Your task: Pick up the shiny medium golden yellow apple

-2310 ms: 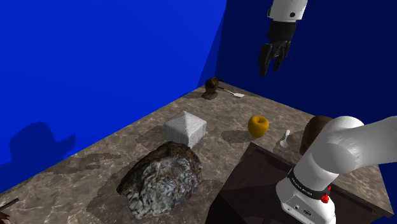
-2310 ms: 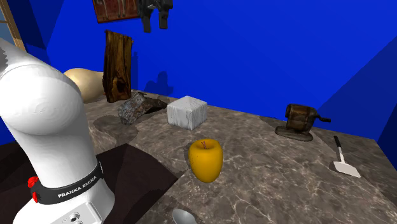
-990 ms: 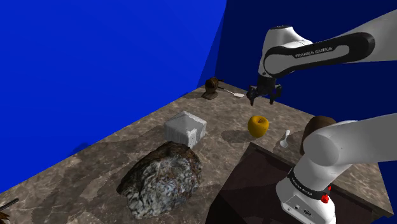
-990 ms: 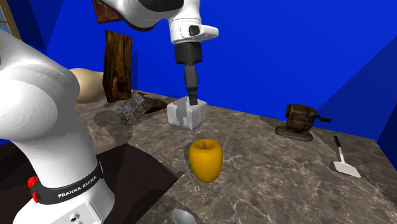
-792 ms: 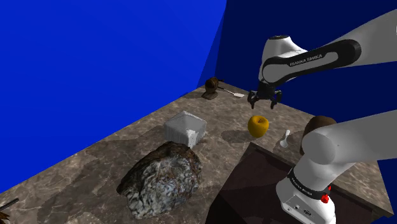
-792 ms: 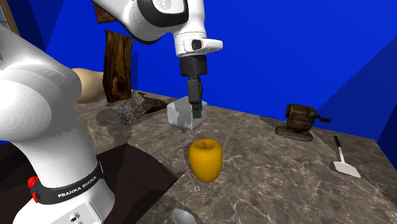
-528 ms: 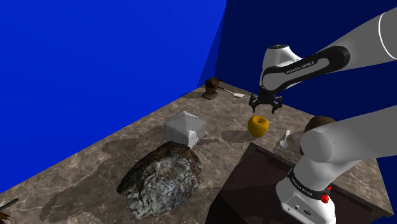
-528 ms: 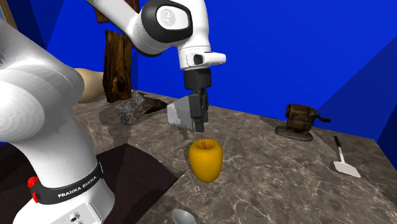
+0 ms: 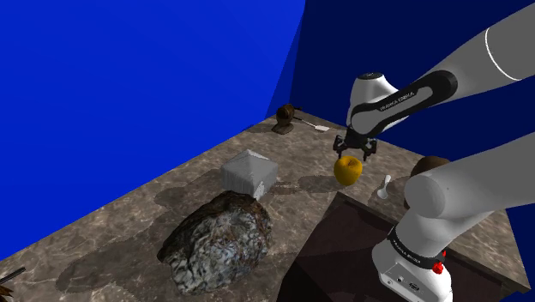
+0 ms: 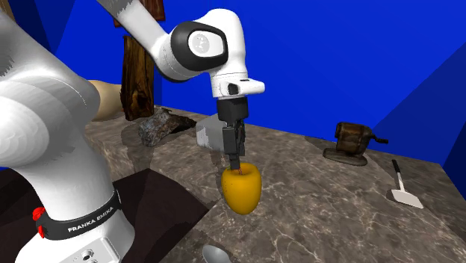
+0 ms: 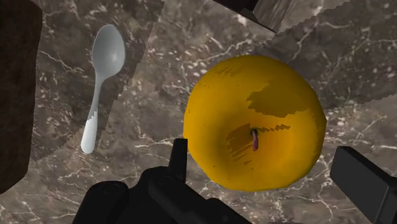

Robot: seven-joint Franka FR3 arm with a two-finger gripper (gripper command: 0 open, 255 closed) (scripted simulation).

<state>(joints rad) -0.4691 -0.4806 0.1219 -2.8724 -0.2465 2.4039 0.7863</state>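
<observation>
A golden yellow apple (image 9: 347,171) stands stem up on the marble tabletop (image 9: 171,206), near a dark mat. My gripper (image 9: 352,154) hangs straight down right over it, open. In the second exterior view the gripper (image 10: 235,159) reaches the top of the apple (image 10: 242,190). In the wrist view the apple (image 11: 254,121) lies between the two fingers of the gripper (image 11: 270,172). One fingertip (image 11: 178,154) sits close to its side, the other (image 11: 364,181) stands apart from it. I see no clasp on the fruit.
A white spoon (image 11: 102,76) lies beside the apple by the dark mat (image 9: 343,249). A white cube (image 9: 249,172) and a big rock (image 9: 219,240) sit further along the table. A brown grinder (image 10: 352,140) and a spatula (image 10: 403,190) lie toward the far corner.
The arm has come down from high above the table to just over the apple. The fingers have stayed apart, and the apple has not moved.
</observation>
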